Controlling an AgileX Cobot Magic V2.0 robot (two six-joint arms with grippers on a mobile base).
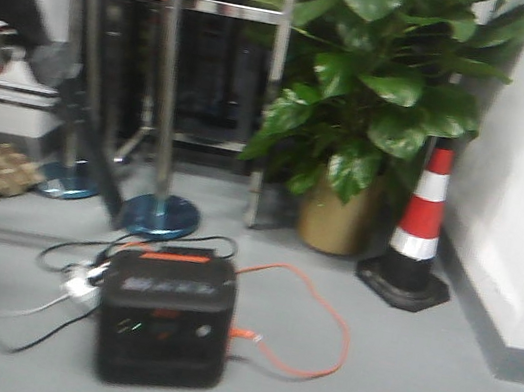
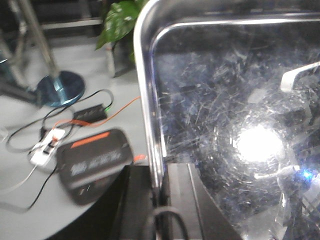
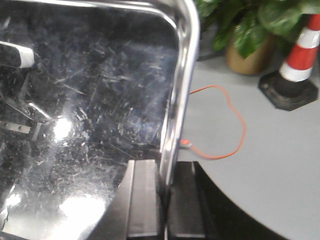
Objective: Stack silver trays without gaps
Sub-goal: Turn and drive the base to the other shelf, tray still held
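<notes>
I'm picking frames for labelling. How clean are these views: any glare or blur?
Left wrist view: strong white glare on the silver tray, and the black power station is motion-smeared. Right wrist view: milder glare patches low on the silver tray, rim fairly sharp. Front-facing view: soft all over.

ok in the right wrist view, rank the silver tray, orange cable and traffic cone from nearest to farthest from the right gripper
1. silver tray: its rim is clamped in the right gripper.
2. orange cable: on the floor, to the right.
3. traffic cone: upper right, beside the plant pot.
</notes>
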